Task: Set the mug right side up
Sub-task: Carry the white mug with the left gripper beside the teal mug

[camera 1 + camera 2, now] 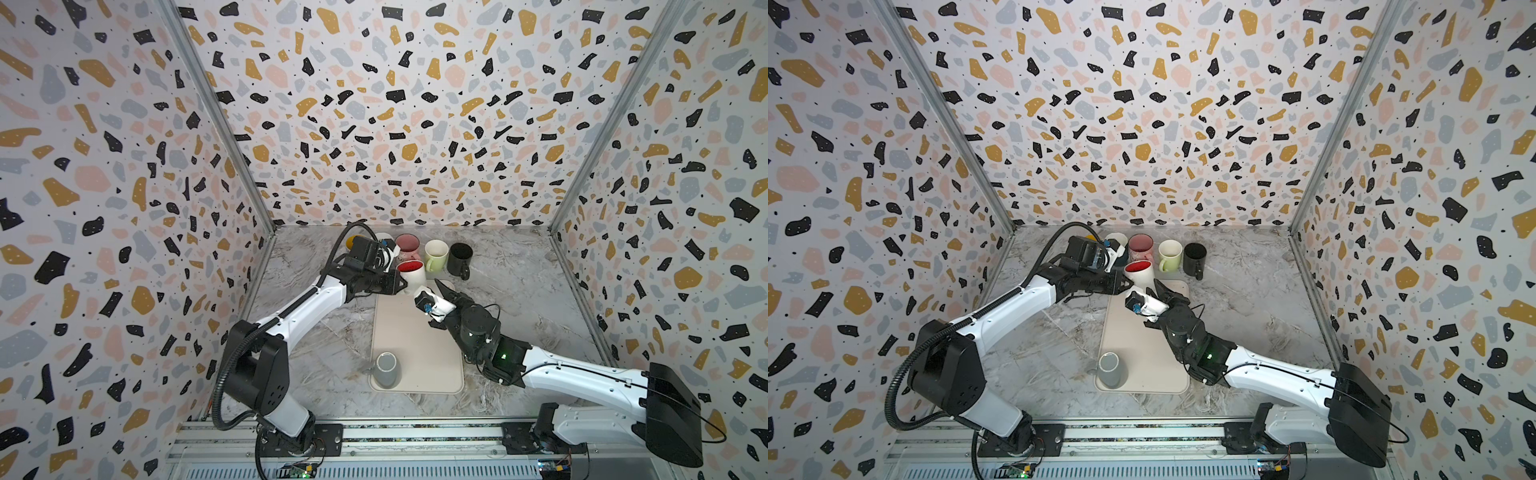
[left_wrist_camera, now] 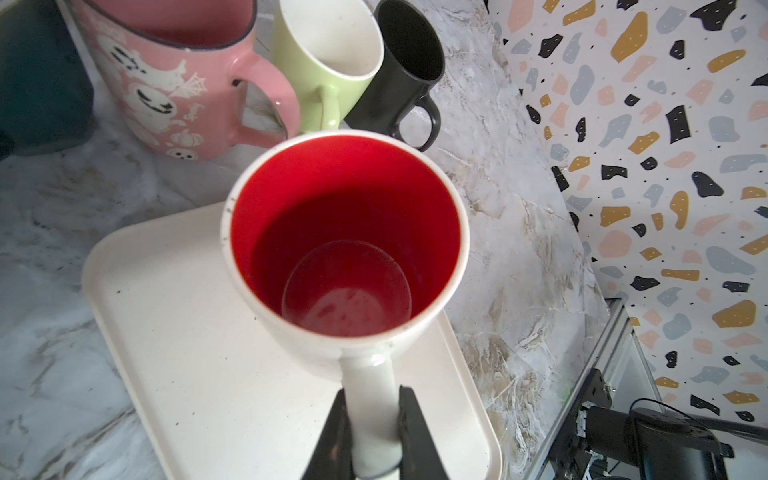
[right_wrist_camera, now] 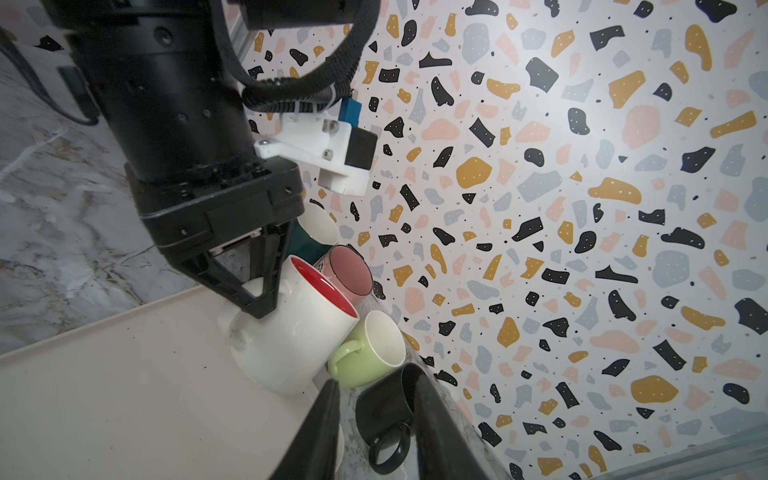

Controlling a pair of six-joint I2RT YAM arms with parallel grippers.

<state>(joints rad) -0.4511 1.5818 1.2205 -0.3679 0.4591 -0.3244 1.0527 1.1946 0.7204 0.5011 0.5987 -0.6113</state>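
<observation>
One mug (image 2: 345, 249) upright, frame centre | my left gripper (image 2: 374, 401) clamps its handle (image 2: 368, 374) | right gripper (image 3: 376, 386) agape, empty | release pending

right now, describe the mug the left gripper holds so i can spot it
Find the cream tray mid-table. At its far end, before the row of mugs, the left gripper pinches a mug by its handle. It alone is white outside, bright red inside.
</observation>
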